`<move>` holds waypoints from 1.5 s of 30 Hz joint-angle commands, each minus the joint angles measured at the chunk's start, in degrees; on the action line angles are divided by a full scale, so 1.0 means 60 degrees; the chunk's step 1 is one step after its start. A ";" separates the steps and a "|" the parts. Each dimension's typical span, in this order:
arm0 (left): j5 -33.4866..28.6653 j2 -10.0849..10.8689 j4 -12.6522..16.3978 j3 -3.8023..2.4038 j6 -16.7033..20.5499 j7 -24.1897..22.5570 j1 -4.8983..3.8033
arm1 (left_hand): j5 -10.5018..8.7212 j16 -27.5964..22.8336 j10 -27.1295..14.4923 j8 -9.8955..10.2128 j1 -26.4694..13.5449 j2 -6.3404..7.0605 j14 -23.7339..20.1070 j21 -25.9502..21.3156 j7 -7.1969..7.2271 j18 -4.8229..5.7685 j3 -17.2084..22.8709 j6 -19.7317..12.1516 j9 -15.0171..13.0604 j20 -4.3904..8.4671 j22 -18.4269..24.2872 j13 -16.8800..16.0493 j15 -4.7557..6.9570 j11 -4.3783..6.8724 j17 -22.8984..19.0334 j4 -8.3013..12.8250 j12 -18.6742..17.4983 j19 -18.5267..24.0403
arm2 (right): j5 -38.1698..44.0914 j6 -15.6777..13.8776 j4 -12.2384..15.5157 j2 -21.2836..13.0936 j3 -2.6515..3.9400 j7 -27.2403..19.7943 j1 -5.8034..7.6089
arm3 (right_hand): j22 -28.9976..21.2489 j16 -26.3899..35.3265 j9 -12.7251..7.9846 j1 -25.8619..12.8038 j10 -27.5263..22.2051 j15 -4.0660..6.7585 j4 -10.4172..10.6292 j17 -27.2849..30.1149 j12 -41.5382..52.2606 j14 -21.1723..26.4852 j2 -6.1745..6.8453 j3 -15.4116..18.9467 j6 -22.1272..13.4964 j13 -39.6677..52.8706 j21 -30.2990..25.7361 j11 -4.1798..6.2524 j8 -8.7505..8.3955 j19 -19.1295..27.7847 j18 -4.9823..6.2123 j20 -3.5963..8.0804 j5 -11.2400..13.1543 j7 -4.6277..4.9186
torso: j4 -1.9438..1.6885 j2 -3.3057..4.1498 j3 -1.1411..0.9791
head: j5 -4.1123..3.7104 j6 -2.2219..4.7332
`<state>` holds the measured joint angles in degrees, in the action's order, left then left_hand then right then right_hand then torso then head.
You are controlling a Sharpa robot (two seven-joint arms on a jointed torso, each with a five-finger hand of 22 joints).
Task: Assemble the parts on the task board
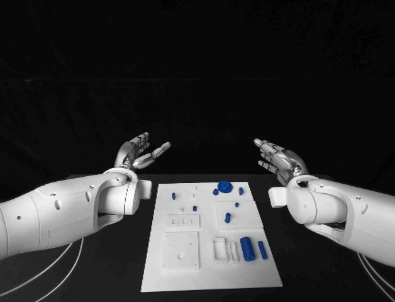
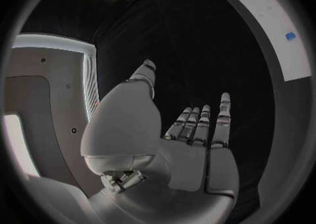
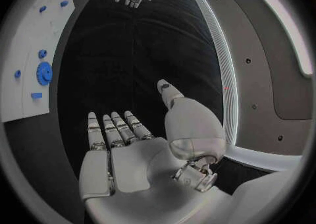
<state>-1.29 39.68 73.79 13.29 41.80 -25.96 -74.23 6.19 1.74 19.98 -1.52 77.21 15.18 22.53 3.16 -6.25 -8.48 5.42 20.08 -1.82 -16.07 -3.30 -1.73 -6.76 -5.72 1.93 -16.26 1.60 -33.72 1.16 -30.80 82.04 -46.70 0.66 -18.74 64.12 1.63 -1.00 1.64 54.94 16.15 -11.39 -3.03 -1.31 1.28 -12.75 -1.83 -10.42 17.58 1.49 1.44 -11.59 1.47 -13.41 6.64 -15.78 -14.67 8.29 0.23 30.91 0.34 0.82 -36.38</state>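
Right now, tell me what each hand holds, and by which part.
Nothing is held. The left hand and right hand are both open, fingers apart, raised beyond the task board; the parts lie untouched.

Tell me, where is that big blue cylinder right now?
In the head view the big blue cylinder lies on the white task board, near its right edge, beside a thinner blue rod.

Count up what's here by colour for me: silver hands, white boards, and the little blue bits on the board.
Silver: 2, the left hand and the right hand
White: 1, the task board
Blue: 9 parts as far as I can make out; the smallest are hard to tell
Total: 12
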 commanded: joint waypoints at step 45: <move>0.2381 0.1422 0.1987 -0.0167 -0.2562 0.1714 -0.0685 | 0.0149 0.7200 0.8249 -0.0351 0.0119 -0.1622 0.8730 0.9187 -0.0129 0.0221 0.0645 0.6529 -0.0346 0.3001 -0.5180 -0.0285 0.1254 0.0247 0.3686 0.2924 0.0317 -0.4202 | 1.3946 0.2181 -0.1746 0.1371 0.0569 0.3552 0.0811 | 0.6247 -0.7349 0.0408 0.2128 0.8687 0.2200 -0.2145 -0.7038 0.0341 -1.1761 0.1823 -0.2038 0.7293 0.0342 0.8332 0.1182 0.0354 -1.0865 0.0482 0.3157 -0.2620 -0.0156 | -0.0334 0.1098 0.0055 | -0.0089 0.0547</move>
<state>9.80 48.15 85.23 12.34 28.57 -17.32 -78.21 6.86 44.78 69.87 -3.67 78.23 5.42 74.60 58.08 -6.94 -6.64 9.38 59.67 -3.81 1.94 -34.28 -3.40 0.80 -4.14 24.00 0.99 3.43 -58.45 76.20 -19.33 71.28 -38.59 4.03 -1.38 68.94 38.26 -45.00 4.07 67.72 68.53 1.96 -15.97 -43.72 3.23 -83.54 8.76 -22.40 61.71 3.48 50.70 -4.49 3.47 -78.32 8.41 3.28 -30.24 7.44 -1.26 36.57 0.67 0.31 -33.18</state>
